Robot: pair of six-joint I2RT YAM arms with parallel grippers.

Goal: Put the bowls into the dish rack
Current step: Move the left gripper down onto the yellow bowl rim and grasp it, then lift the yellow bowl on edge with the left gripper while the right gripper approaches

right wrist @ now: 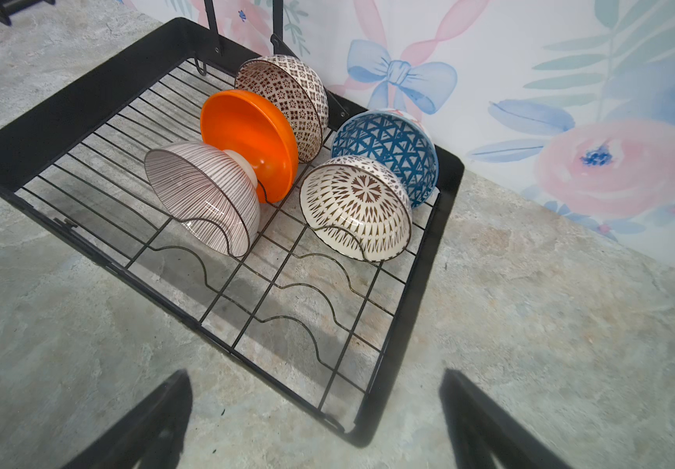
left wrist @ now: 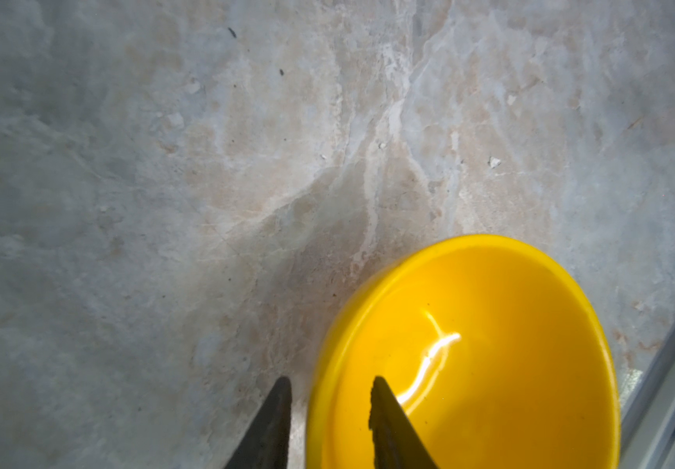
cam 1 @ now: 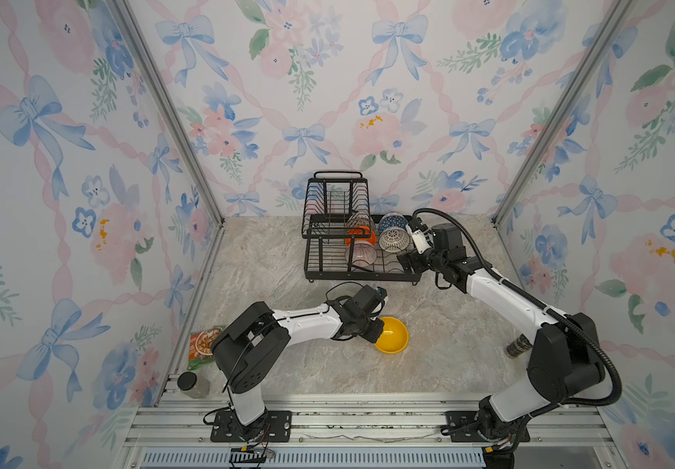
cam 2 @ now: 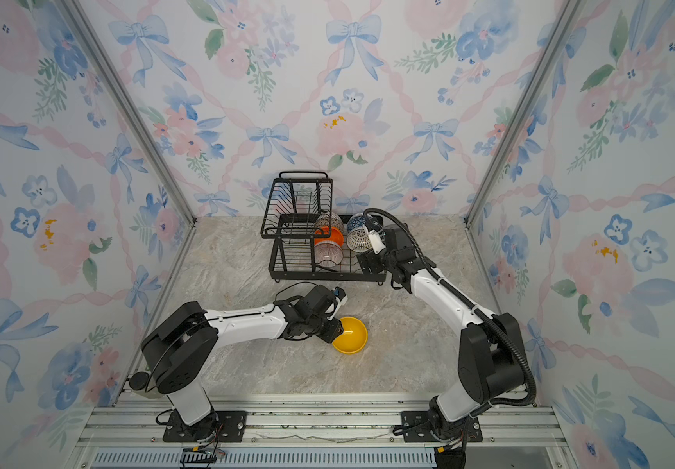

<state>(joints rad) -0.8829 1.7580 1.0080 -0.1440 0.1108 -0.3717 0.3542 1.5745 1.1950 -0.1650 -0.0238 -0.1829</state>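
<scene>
Your L jaws straddle yellow bowl [left wrist: 490,345] rim on table [left wrist: 165,182] (can't tell if clamped). R jaws wide apart, empty; dish rack [right wrist: 84,105] w/ five bowls [right wrist: 254,138] just ahead.

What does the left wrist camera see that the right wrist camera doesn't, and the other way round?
Only the left wrist view shows the yellow bowl, upright on the table, with its rim between the fingers of the left gripper.

Only the right wrist view shows the dish rack with a striped bowl, orange bowl, mosaic bowl, blue bowl and lattice bowl standing on edge, plus the floral wallpaper. The right gripper is wide open and holds nothing.

Both show the marble table and two dark gripper fingers.
</scene>
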